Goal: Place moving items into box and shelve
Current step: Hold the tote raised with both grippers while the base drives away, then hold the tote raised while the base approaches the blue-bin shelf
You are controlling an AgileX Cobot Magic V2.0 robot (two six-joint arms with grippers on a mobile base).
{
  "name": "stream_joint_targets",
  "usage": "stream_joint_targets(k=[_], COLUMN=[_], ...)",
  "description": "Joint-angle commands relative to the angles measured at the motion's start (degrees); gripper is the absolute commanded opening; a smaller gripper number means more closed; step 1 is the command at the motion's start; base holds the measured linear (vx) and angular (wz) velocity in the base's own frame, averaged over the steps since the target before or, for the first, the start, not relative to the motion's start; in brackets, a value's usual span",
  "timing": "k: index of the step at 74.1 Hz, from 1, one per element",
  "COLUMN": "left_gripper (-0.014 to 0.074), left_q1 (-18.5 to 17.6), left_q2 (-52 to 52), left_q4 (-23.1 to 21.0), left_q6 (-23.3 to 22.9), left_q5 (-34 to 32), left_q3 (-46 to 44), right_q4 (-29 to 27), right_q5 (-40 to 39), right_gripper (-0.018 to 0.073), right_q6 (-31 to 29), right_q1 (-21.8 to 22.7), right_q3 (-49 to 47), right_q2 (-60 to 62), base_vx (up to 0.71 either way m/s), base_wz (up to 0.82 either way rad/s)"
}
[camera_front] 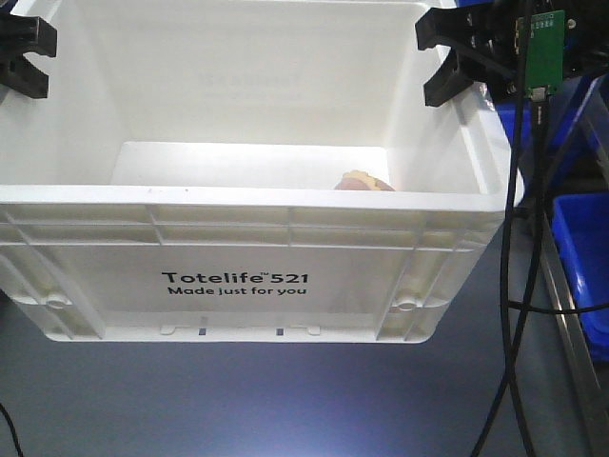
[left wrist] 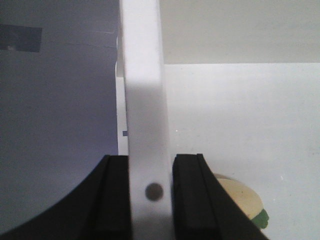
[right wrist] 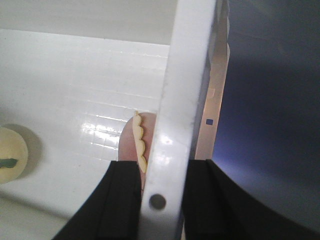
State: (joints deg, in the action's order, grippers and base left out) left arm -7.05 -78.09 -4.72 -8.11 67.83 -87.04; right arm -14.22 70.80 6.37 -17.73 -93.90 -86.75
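My left fingers (left wrist: 112, 200) and right fingers (right wrist: 122, 200) each clamp a box (camera_front: 238, 238) side wall; I should lift evenly, holding it level.

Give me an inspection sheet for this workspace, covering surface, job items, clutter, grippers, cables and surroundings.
Surface: dark grey table under the box.
Job's things: white box; pinkish-brown toy and cream toy both lie inside it.
Clutter: nothing seen.
Grippers: left gripper and right gripper each clamp a side wall of the box.
Cables: black cables hang right of the box.
Surroundings: blue bins on the right.
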Motion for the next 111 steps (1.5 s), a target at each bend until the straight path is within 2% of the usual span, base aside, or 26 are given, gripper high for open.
stream_joint_targets(k=[1,68,111], left_gripper=[-0.0006,-0.0006,-0.0006], left_q1=[-1.64,-1.64,-1.64], left_q2=[2.33,2.33,2.33], left_q4=[-11.52,-11.52,-11.52], left_q6=[-0.50,-0.50,-0.50], left_q5=[-7.62,-7.62,-7.62], left_q3=[-2.32,-2.32,-2.32], right_q4=[-14.08,-14.08,-14.03], right_q5=[-7.92,-7.92,-7.92], right_gripper=[-0.0006,-0.0006,-0.0006], right_q6=[-1.22,-1.22,-1.22], right_q1=[-1.49,-1.49,-1.49], right_q3=[-2.52,-2.52,-2.52], right_q2=[2.74,2.74,2.74], base_vx=[0.41,0.34,0.10], base_wz=[0.33,0.44,0.49])
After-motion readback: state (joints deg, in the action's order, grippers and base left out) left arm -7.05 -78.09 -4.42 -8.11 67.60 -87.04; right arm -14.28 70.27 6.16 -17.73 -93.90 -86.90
